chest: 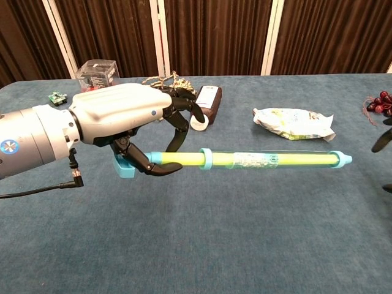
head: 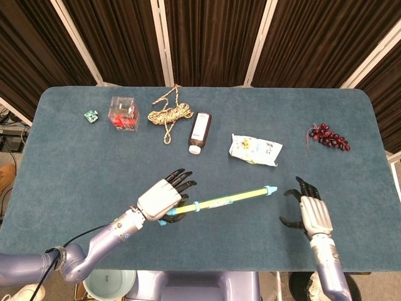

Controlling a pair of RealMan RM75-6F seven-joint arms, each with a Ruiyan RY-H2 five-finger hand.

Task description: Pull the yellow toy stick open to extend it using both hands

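The left hand [head: 164, 197] has the yellow toy stick with light-blue ends and a clear sleeve [head: 219, 202] gripped near its handle end, fingers wrapped around the shaft, and it holds the stick up off the blue-green felt table [head: 75, 163], close to level in the chest view. There the blue handle piece pokes out behind the left hand [chest: 122, 122], a blue ring sits on the shaft just past the fingers, and the far blue tip points off to the robot's right. Over on that side, the right hand [head: 309, 212] hangs just beside the tip, apart from it, fingers spread and curved, holding nothing; the chest view catches only dark fingertips [chest: 383, 141] at the frame's edge.

Along the back of the table, well apart from the stick: a small green chip board [head: 91, 115], a clear plastic box with red pieces inside [head: 123, 113], a coil of tan rope [head: 169, 115], a dark brown bottle with a white label lying on its side [head: 200, 132], a crinkled white snack packet [head: 254, 149] and a bunch of dark red toy grapes [head: 328, 137]
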